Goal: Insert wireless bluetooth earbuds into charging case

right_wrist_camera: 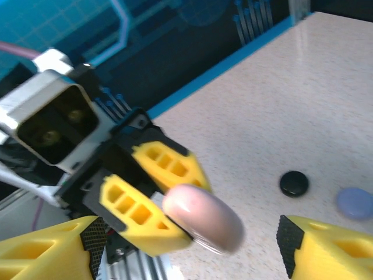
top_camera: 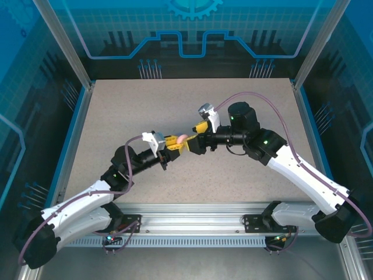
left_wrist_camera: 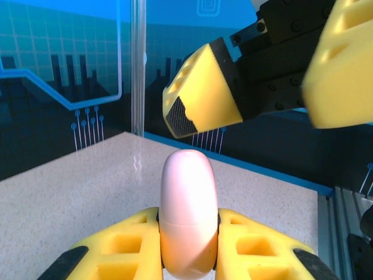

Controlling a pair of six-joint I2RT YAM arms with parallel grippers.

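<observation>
1. Charging case (top_camera: 182, 138), pale pink, hangs above the desk (top_camera: 145, 105), pinched in your left claw (top_camera: 175, 143). The right claw (top_camera: 196, 134) flanks it, spread wide.
2. Left wrist: the shell is smooth and glossy, with its seam closed. You likely need to open it first.
3. Right wrist: a black case (right_wrist_camera: 293, 183) and a lilac case (right_wrist_camera: 354, 203) lie on the desk beyond the pink one. Your task looks barely begun.

A robot lab cell is indicated: a table (top_camera: 116, 116) framed by aluminium posts (top_camera: 64, 44), blue circuit-print panels (top_camera: 192, 29) at twelve o'clock.
</observation>
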